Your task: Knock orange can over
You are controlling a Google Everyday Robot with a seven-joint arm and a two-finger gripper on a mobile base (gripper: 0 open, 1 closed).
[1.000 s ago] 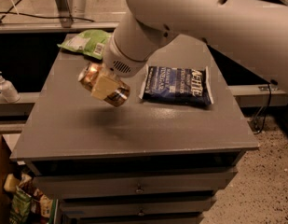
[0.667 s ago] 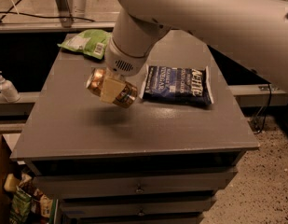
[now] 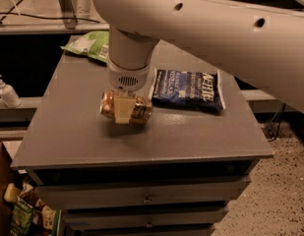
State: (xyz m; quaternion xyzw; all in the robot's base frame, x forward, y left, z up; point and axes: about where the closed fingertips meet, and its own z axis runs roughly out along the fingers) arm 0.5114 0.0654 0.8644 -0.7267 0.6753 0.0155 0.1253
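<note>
The orange can (image 3: 110, 105) lies on its side, crosswise in my gripper (image 3: 124, 114), just above the grey table top (image 3: 63, 136), with its shadow right under it. A pale finger (image 3: 123, 110) crosses the can's middle, and the gripper is starting to let go of the can. The white wrist and arm (image 3: 129, 58) come down from above, and the can hides the other finger. The can hangs over the table's middle, a little left of the blue chip bag.
A blue chip bag (image 3: 188, 88) lies flat right of the can. A green chip bag (image 3: 90, 45) lies at the table's back left corner. A soap bottle (image 3: 6, 92) stands on a ledge to the left. Drawers (image 3: 146, 198) sit below the table top.
The gripper has moved right and a little down with the can. The can has turned from tilted to lying nearly level.
</note>
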